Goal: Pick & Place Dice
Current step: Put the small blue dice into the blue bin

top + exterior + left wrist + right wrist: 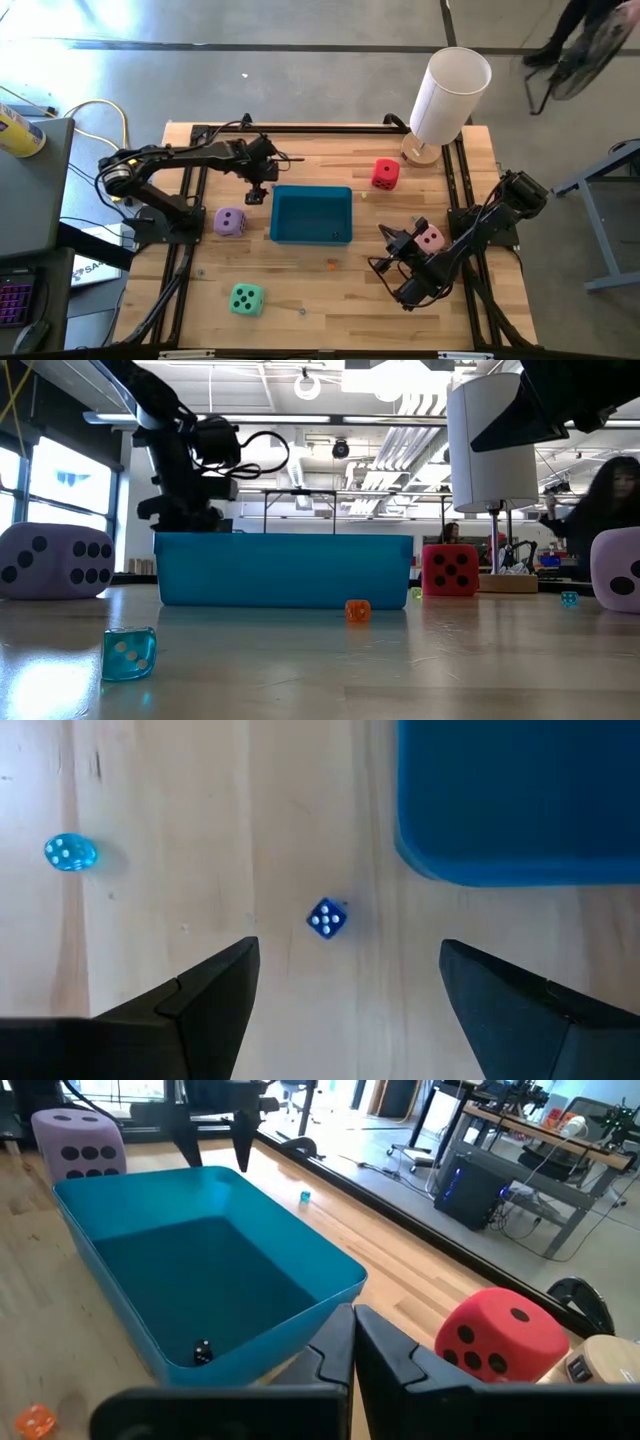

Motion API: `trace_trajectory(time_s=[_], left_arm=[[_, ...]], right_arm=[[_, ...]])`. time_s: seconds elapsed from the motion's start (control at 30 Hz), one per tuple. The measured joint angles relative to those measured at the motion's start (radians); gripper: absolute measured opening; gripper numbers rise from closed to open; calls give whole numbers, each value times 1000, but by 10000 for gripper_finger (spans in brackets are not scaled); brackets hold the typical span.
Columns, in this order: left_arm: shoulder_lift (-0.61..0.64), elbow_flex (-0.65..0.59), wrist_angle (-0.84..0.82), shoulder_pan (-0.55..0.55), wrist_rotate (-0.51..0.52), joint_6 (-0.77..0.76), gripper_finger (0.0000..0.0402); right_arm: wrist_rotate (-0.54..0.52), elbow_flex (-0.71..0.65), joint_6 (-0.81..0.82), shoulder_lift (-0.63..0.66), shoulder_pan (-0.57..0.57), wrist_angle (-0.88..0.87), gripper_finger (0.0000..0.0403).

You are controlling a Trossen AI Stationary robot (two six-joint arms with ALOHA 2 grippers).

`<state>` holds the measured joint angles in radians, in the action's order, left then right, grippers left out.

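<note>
Four soft dice lie on the table: red (pixel 385 174) beyond the teal tray's (pixel 310 236) far right corner, lilac (pixel 231 222) left of the tray, mint green (pixel 246 299) near the front, pink (pixel 431 239) to the right. My left gripper (pixel 347 948) hangs open by the tray's far left corner (pixel 430 860), pointing down over a small blue die (pixel 326 918) on the wood between its fingers, clear of both. My right gripper (pixel 352 1345) is shut and holds nothing, beside the pink die, pointing at the tray.
A small black die (pixel 203 1351) lies inside the tray. Other small dice lie loose: orange (pixel 357 610) before the tray, clear cyan (pixel 130 653) near the front, pale blue (pixel 70 853) by the far edge. A white cylinder (pixel 450 95) stands at the far right.
</note>
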<state>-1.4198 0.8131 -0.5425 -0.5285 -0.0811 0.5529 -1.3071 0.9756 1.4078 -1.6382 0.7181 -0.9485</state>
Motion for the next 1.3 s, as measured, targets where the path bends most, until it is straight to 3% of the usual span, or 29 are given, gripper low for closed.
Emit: trace_trajectory(time_s=[0.43, 1.3], left_arm=[[-182, 3, 23, -11, -7, 41, 303], [-180, 0, 87, -66, -98, 40, 303]], right_arm=[[-2, 0, -5, 0, 0, 4, 2], [0, 0, -27, 0, -1, 18, 2]])
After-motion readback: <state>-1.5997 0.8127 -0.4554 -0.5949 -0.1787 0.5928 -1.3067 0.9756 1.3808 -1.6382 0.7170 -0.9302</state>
